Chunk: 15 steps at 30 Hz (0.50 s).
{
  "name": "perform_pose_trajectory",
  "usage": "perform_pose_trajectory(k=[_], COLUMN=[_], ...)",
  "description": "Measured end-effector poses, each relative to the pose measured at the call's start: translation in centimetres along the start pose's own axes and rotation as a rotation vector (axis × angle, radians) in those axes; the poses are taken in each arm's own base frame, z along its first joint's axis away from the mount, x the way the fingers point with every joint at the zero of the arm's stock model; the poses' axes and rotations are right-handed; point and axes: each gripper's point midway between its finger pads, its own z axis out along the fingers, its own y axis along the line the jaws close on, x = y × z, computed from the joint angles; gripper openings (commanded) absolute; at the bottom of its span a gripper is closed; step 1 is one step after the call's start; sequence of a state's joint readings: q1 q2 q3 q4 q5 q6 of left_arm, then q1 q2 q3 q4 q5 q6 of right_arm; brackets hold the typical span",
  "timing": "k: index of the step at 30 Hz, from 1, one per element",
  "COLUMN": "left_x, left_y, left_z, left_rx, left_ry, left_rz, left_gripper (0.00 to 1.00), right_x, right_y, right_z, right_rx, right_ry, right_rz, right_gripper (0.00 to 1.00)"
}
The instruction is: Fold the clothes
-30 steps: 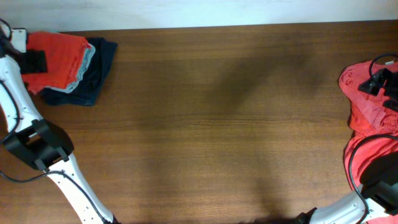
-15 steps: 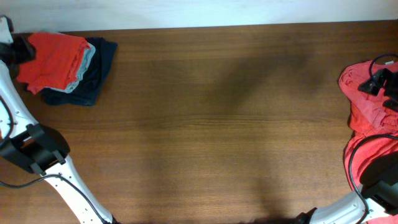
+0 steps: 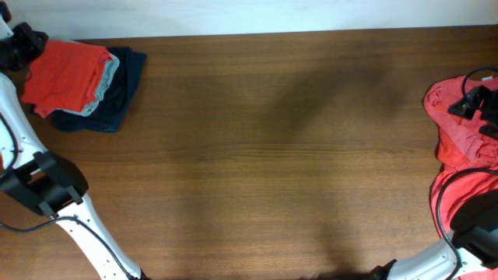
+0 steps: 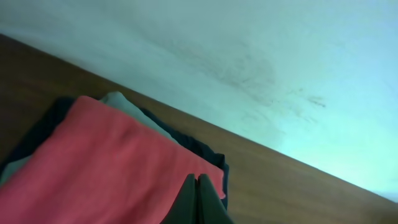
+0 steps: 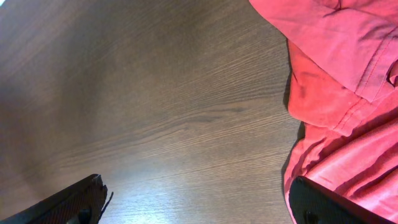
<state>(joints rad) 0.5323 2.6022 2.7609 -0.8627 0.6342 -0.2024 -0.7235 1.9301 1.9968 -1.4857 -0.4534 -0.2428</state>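
Dark wood table (image 3: 272,155), pale wall (image 4: 261,56) behind. Since a second ago, left gripper (image 4: 198,200) backed off the folded orange-red T-shirt (image 3: 66,74); fingers pressed together, nothing held, shirt just ahead and left of the tips. Reads as one fold finished, stacked on grey-green garment (image 3: 110,74) and navy garment (image 3: 124,89). Over at right gripper (image 5: 199,202): fingers spread wide, empty, crumpled T-shirts (image 5: 348,93) just right of them, probably next. No print or label legible.

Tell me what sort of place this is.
Probably a robot test bench, not a home: a wooden table against a plain wall, a folded stack at one corner, crumpled orange-red T-shirts opposite.
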Motion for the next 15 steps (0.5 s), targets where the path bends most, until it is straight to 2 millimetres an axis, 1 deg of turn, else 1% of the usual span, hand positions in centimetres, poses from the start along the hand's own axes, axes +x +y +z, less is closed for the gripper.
perform_pose_trajectory(k=[3, 5, 8, 10, 11, 15], left_x=[1.7, 4.0, 7.4, 9.0, 9.1, 8.5], left_y=[1.8, 3.6, 5.7, 6.1, 6.0, 5.2], left_z=[2.4, 4.6, 7.4, 8.7, 8.9, 8.4], left_rx=[0.013, 0.026, 0.056, 0.109, 0.139, 0.211], left_ry=[0.031, 0.073, 0.138, 0.163, 0.161, 0.147], left_rz=[-0.038, -0.077, -0.128, -0.146, -0.145, -0.138], left_gripper=[0.01, 0.0, 0.0, 0.01, 0.0, 0.01], right_x=[0.0, 0.0, 0.0, 0.0, 0.0, 0.0], right_y=[0.0, 0.0, 0.0, 0.0, 0.0, 0.0], right_z=[0.0, 0.0, 0.0, 0.0, 0.0, 0.0], right_rx=[0.0, 0.0, 0.0, 0.0, 0.0, 0.0], right_ry=[0.0, -0.001, 0.0, 0.0, 0.0, -0.001], right_rz=[-0.001, -0.001, -0.001, -0.001, 0.0, -0.001], right_gripper=[0.99, 0.98, 0.99, 0.99, 0.99, 0.99])
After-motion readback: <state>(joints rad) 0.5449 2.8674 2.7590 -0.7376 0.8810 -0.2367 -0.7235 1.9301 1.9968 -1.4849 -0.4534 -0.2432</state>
